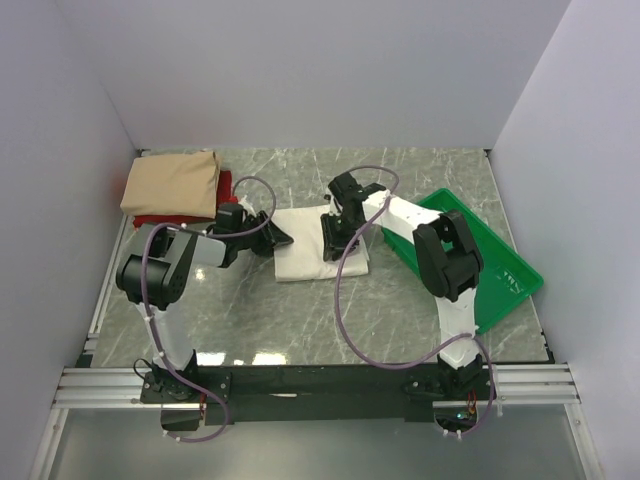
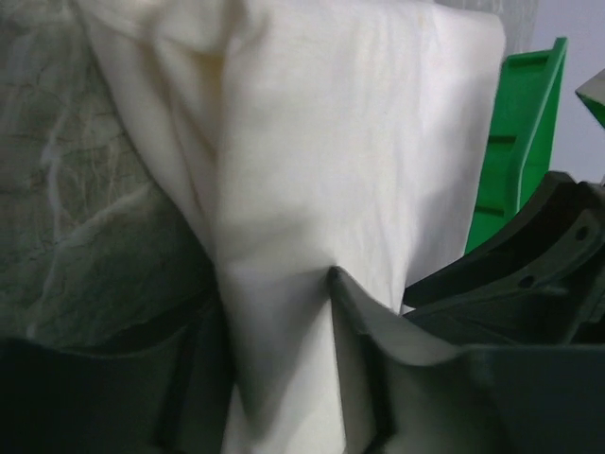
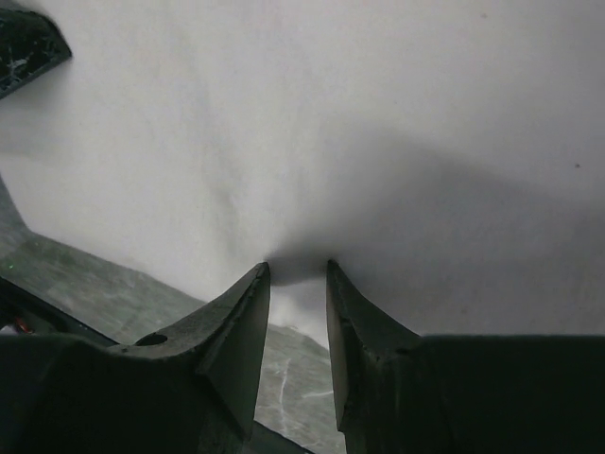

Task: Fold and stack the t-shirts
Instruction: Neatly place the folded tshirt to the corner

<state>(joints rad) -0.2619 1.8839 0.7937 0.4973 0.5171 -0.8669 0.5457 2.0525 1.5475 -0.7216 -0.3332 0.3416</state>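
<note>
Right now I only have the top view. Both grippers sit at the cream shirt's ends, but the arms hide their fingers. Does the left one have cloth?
Observer: Yes. In the left wrist view, a raised fold of the cream shirt fills the gap between the fingers of the left gripper.
Operator: And the right one?
Observer: Its wrist view shows the right gripper's fingers apart over the shirt's edge, not pinching it. The cloth lies smooth at the fingertips, and the table shows just below.
</note>
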